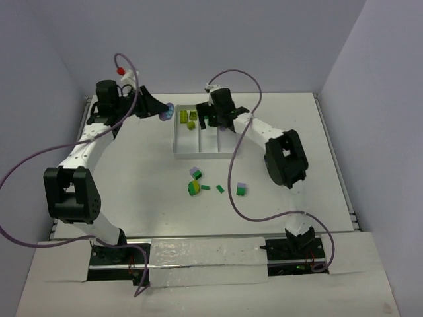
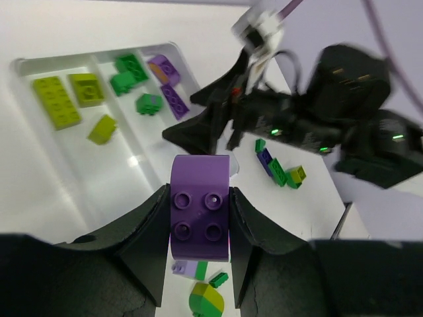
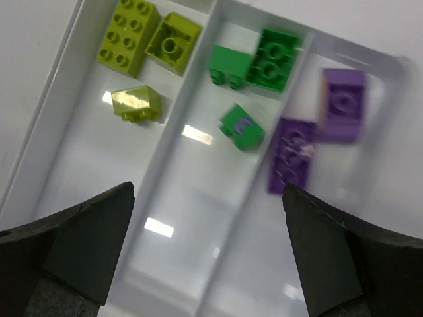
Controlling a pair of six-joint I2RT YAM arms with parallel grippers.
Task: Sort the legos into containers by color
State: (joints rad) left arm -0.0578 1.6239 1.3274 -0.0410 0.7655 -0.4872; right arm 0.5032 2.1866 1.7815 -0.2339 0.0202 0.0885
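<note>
My left gripper [image 2: 199, 246] is shut on a purple arched lego [image 2: 199, 205] and holds it above the table left of the white tray [image 1: 177, 144]; in the top view this gripper [image 1: 165, 113] sits by the tray's far left corner. My right gripper [image 3: 208, 251] is open and empty above the tray [image 3: 178, 142], and shows in the top view [image 1: 223, 125]. The left compartment holds yellow-green legos [image 3: 129, 33], the middle one green legos [image 3: 268, 56], the right one purple legos [image 3: 291, 155].
Loose legos lie on the table in front of the tray: a lilac-green one [image 1: 195, 173], a round yellow-green and green one [image 1: 194, 187], two small green ones [image 1: 220, 189] and another lilac-green one [image 1: 242, 191]. A few more [image 2: 277, 168] lie beside the right arm.
</note>
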